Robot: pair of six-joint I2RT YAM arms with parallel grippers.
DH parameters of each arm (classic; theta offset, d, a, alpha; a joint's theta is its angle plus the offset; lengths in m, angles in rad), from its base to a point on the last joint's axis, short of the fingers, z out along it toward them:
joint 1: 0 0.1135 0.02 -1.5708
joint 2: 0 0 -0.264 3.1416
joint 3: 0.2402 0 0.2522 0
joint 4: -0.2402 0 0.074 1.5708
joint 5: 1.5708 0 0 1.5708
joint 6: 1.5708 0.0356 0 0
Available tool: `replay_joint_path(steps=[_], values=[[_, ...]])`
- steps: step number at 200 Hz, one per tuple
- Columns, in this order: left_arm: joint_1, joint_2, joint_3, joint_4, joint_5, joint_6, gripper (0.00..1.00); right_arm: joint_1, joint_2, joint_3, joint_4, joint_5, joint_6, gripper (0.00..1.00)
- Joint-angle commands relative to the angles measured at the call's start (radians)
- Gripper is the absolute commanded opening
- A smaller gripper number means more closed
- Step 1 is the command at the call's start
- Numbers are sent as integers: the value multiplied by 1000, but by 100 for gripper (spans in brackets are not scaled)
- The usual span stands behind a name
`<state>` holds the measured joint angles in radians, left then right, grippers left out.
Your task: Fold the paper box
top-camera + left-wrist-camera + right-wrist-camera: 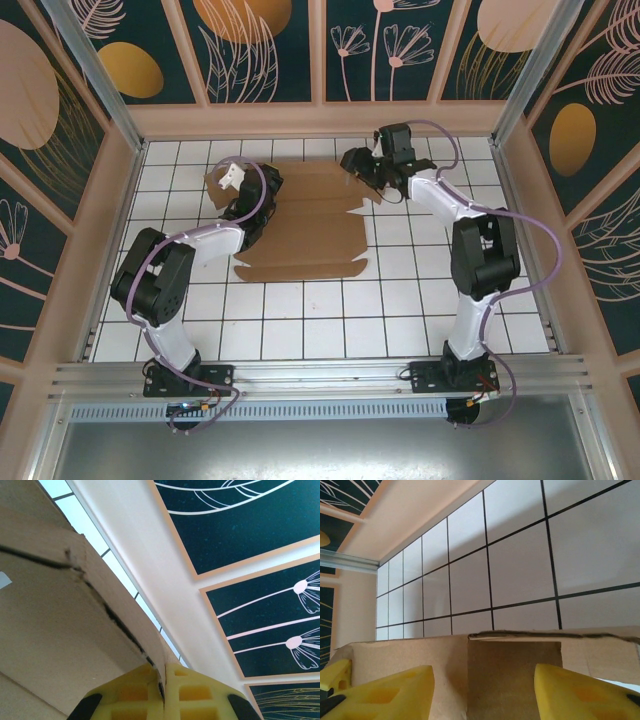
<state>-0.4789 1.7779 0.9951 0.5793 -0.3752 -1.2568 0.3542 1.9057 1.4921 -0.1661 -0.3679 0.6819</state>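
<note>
The paper box is a brown die-cut cardboard sheet with its far part raised well off the white tiled floor. Its left flap is lifted, and my left gripper is shut on that flap's edge. In the left wrist view the yellow fingers press together on the thin cardboard. My right gripper is at the box's far right corner. Its yellow fingers stand apart, open, with a cardboard flap showing in the gap and touching neither pad.
The white tiled floor is walled in by panels with a leaf pattern at the back and sides. An aluminium rail runs along the near edge by both arm bases.
</note>
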Motion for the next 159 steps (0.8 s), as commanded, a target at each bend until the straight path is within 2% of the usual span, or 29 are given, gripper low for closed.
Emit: replay_joint_path(steps=[1, 27, 41, 62, 84, 102, 120, 136, 159], values=[[-7, 11, -9, -42, 18, 43, 0, 1, 21, 19, 82, -75, 49, 56], [-7, 6, -16, -27, 25, 32, 0, 5, 26, -17, 178, -151, 131, 56], [-8, 3, -16, -24, 28, 29, 0, 5, 26, -41, 246, -193, 184, 52], [-7, -7, -42, -24, 23, 31, 0, 6, 21, -81, 356, -242, 258, 38], [-8, -20, -55, -22, 16, 32, 0, 5, 10, -97, 339, -220, 233, 26], [-7, -28, -64, -23, 14, 33, 0, 2, -6, -112, 280, -174, 173, 27], [-8, -35, -75, -22, 12, 34, 0, -6, -35, -145, 246, -133, 112, 37], [-8, -39, -85, -17, 8, 33, 0, -8, -88, -189, 205, -47, 26, 44], [-7, -47, -92, -22, 3, 40, 0, -19, -153, -255, 204, -38, -49, 45]])
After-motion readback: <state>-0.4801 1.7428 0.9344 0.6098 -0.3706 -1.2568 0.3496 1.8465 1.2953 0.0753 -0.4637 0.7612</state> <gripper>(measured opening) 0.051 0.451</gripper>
